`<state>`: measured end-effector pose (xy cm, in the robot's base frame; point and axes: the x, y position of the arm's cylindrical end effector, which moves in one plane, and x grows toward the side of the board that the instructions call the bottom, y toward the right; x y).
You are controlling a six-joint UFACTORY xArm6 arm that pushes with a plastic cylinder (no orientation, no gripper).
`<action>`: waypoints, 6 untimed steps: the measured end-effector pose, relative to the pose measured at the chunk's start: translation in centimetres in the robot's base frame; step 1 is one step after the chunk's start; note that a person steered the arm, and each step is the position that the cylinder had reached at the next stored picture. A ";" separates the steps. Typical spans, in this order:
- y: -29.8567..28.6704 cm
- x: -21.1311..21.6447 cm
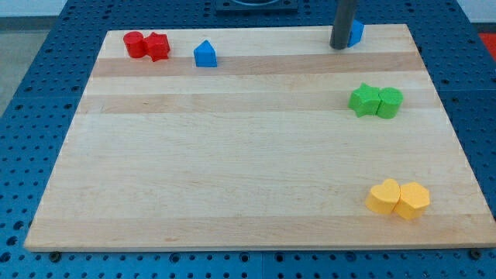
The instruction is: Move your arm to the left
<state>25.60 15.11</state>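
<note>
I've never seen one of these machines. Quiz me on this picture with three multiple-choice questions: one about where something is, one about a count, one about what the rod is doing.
1. Where do the two yellow blocks sit?
A. the view's top left
B. the view's bottom right
C. the board's middle

2. How many blocks are on the board?
A. six
B. eight
C. ten

3. What is my tip next to?
A. a blue block
B. a red block
C. a green block

Answers
1: B, the yellow blocks lie near the board's bottom right corner.
2: B, two red, two blue, two green, two yellow.
3: A, my tip stands right beside a blue block at the view's top; the other blue block is apart.
</note>
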 end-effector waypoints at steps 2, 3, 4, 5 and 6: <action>-4.9 2.8; -8.2 3.0; -11.3 4.2; -14.4 5.0; -17.9 5.5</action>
